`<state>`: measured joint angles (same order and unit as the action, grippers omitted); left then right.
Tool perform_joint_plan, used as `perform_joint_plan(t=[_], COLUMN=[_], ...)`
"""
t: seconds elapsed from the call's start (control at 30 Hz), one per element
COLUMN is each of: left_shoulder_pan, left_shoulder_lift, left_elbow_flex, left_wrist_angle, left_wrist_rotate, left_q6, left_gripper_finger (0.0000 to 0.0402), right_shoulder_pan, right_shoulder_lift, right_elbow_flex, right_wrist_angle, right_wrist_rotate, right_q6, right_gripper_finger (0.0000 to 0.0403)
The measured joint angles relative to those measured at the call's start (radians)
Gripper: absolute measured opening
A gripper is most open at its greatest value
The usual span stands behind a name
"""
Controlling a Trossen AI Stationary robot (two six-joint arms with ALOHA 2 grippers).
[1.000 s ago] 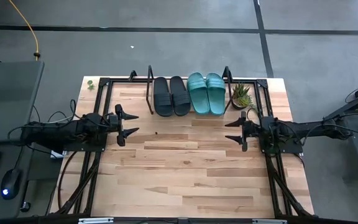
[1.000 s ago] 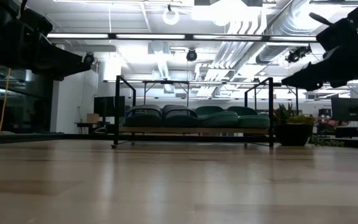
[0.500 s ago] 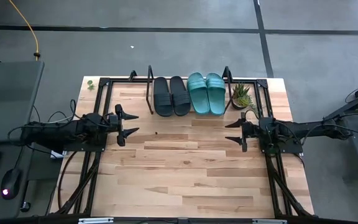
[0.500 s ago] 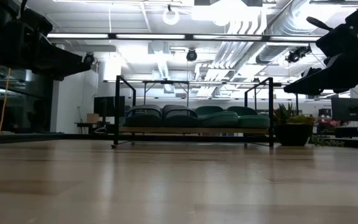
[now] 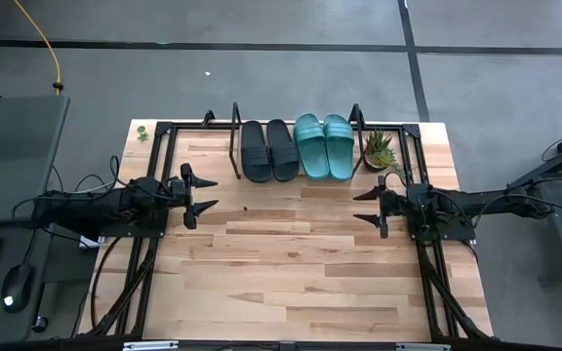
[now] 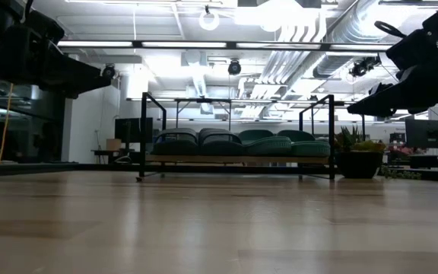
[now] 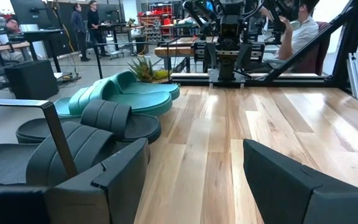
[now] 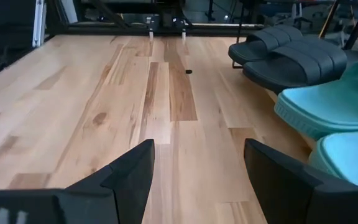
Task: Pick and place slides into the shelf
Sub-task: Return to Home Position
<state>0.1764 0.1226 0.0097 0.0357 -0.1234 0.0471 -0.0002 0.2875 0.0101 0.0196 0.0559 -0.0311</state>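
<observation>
High view: all four slides stand in one row on the shelf, the black pair just beside the teal pair, with a potted plant at the shelf's end. The left gripper and right gripper hang over opposite sides of the table, well apart from the shelf. Both have fingers spread and hold nothing. Since a second ago, the right gripper has barely moved; the left has not moved.

Low view: the right gripper sits slightly lower than a second ago, and matches the half-second-old picture, so we judge it settled.

Left wrist view: we see our own fingers apart, with both pairs resting on the shelf beyond them.

Right wrist view: fingers apart again, nothing between them, slides off to one side. We judge the placing finished and the arms essentially home.
</observation>
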Motion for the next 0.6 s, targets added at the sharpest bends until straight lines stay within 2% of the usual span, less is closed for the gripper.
perform_joint_plan(t=[0.23,0.6], left_shoulder_pan=[0.000,0.000], left_shoulder_lift=[0.000,0.000], left_elbow_flex=[0.000,0.000], left_wrist_angle=[0.000,0.000], left_wrist_rotate=[0.000,0.000], left_q6=[0.000,0.000], left_gripper_finger=[0.0246,0.0246], right_shoulder_pan=[0.000,0.000], right_shoulder_lift=[0.000,0.000], right_elbow_flex=[0.000,0.000], right_wrist_angle=[0.000,0.000], right_wrist_rotate=[0.000,0.000], right_q6=[0.103,0.103], right_gripper_finger=[0.0238,0.0238])
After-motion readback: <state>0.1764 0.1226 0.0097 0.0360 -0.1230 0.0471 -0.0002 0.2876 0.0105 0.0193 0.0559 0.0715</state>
